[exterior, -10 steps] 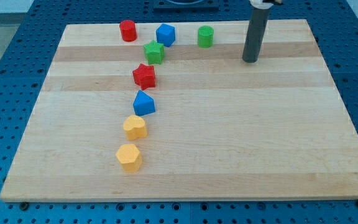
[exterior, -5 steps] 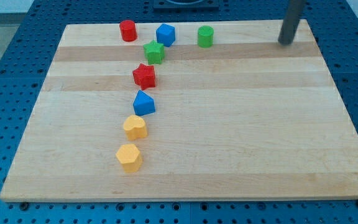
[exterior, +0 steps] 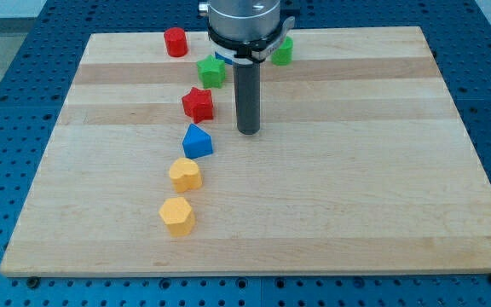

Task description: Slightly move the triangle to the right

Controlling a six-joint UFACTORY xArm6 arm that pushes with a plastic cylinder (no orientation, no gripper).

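A pale wooden counter [exterior: 331, 196] lies on a blue perforated bench [exterior: 7, 77]; the arm's grey collar [exterior: 242, 26] comes down from the view's top, and a straight dark rod [exterior: 247, 94] drops from it; my tip [exterior: 247, 132] rests on the wood just to the view's right of the blue triangle [exterior: 197, 141] and a little above it, near but not touching; there is no hand on this arm to open or close, only the bare rod, and it has hold of nothing; the blue triangle sits left of the counter's middle, in a loose column of blocks that runs down the view; just above it and apart from it stands the red star [exterior: 198, 103], which is to the view's left of the rod; higher still the green star [exterior: 211, 70] sits beside the collar's left edge, not screened by it; the red cylinder [exterior: 175, 41] stands near the counter's top edge, well to the left; a green cylinder [exterior: 283, 51] peeps out on the collar's right side, partly hidden; below the blue triangle comes a yellow block [exterior: 185, 174] with a rounded, heart-like outline, close to the triangle but apart from it; below that again a yellow hexagonal block [exterior: 177, 215] stands nearest the view's bottom.
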